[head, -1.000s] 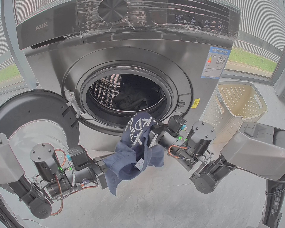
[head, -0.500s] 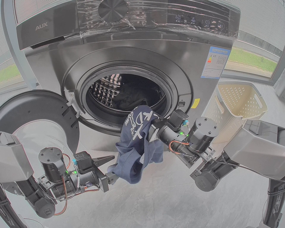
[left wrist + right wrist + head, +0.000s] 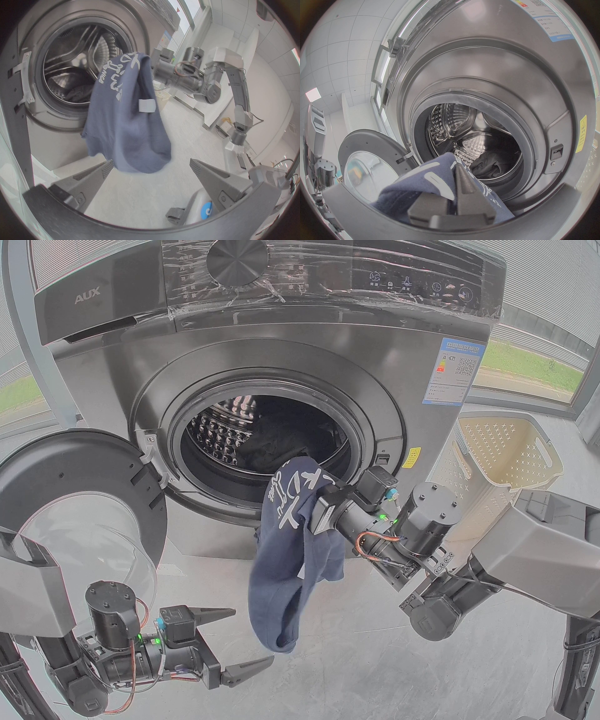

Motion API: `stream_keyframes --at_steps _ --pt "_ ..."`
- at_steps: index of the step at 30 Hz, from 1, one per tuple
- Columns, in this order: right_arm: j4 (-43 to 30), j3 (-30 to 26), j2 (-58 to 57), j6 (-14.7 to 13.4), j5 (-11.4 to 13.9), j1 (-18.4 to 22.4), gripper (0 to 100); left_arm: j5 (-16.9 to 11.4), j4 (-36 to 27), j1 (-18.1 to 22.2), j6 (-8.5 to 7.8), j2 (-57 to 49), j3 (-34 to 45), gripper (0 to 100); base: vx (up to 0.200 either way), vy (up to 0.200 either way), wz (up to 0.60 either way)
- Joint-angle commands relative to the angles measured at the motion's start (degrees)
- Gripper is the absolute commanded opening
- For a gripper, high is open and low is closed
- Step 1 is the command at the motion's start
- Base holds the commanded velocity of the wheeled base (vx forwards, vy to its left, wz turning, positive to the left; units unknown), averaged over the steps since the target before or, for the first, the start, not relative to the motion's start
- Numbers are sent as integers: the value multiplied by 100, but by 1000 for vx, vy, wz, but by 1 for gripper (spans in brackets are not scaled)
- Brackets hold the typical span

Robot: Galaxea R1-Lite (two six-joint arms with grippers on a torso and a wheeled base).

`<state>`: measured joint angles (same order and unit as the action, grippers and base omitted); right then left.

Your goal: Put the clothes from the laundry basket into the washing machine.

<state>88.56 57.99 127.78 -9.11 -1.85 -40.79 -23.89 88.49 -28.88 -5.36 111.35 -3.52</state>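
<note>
In 1 second the left gripper (image 3: 253, 636) has let go and dropped away, jaws wide and empty. The navy garment (image 3: 284, 565) hangs from the right gripper (image 3: 314, 515) alone, clamped just before the washing machine (image 3: 400, 377) drum, so pushing it in likely follows. Grey floor (image 3: 350, 671) lies below, and the laundry basket (image 3: 500, 459) stands out to that gripper's right.

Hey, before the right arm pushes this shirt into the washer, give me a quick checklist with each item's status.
1. Washer door swung open: ok.
2. Right claw shut on navy shirt: ok.
3. Left claw open, apart from shirt: ok.
4. Shirt inside drum: not ok, hangs outside below the opening.
5. Room in drum: ok, one dark garment lies low.
6. Laundry basket emptied: cannot tell.
</note>
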Motion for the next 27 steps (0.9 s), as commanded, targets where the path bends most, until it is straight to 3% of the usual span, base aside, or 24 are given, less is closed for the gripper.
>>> stream_keyframes --at_steps 1,8,14,23,27 --pt "3 11 -16 -3 1 -8 0 -45 1 -65 -61 124 159 100 0 0 0" --pt "12 -33 -8 -12 -8 -87 0 -1 1 -153 35 89 -245 100 0 0 0" --pt "3 -42 -8 -3 -8 -184 0 43 1 -188 317 273 -1072 100 0 0 0" --pt "3 -51 -16 -3 -17 -333 0 148 1 -127 343 994 -2197 100 0 0 0" --pt "12 -192 -60 -3 -17 -386 0 482 1 -48 369 1266 -2636 100 0 0 0"
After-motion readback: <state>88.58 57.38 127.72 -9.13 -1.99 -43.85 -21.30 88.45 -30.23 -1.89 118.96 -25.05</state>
